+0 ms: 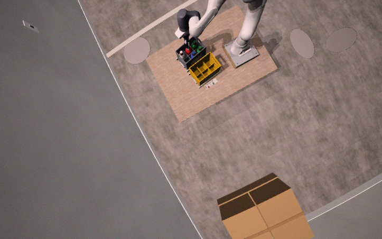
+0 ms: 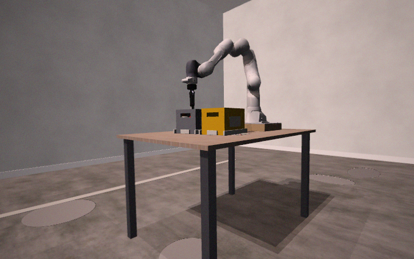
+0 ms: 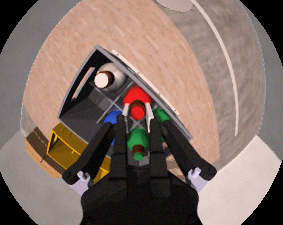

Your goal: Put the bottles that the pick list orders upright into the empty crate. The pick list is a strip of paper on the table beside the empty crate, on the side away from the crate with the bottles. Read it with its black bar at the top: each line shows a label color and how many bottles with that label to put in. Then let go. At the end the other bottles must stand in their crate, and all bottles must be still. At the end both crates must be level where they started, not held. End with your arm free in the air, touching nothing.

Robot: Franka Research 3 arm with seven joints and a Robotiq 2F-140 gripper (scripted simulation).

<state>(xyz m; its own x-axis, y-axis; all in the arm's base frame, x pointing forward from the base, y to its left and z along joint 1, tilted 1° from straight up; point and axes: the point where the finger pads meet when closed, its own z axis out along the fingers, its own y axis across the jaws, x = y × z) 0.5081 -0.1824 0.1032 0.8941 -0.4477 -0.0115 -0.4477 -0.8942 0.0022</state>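
Observation:
My gripper (image 1: pixel 187 46) (image 2: pixel 192 107) (image 3: pixel 137 108) points down into the grey crate (image 2: pixel 182 124) (image 3: pixel 93 60) and is shut on the brown neck of the red bottle (image 1: pixel 188 51) (image 3: pixel 137 93). The bottle stands in its compartment. A white bottle (image 1: pixel 182 54) (image 3: pixel 114 73), a blue bottle (image 1: pixel 193 54) (image 3: pixel 112 118) and two green bottles, one (image 1: pixel 194 45) (image 3: pixel 162 115) beside the red and another (image 1: pixel 199 49) (image 3: pixel 138 136) beside the blue, stand there too. The yellow crate (image 1: pixel 210 75) (image 2: pixel 212 124) is empty. The pick list (image 1: pixel 211 83) shows red and green marks; its counts are too small to read.
The two crates stand level, close side by side on the wooden table (image 1: pixel 183 100) (image 2: pixel 169 138). One compartment of the grey crate is empty. Pale low strips run along the crate bases. The robot's base plate (image 1: pixel 247 59) is beyond the yellow crate.

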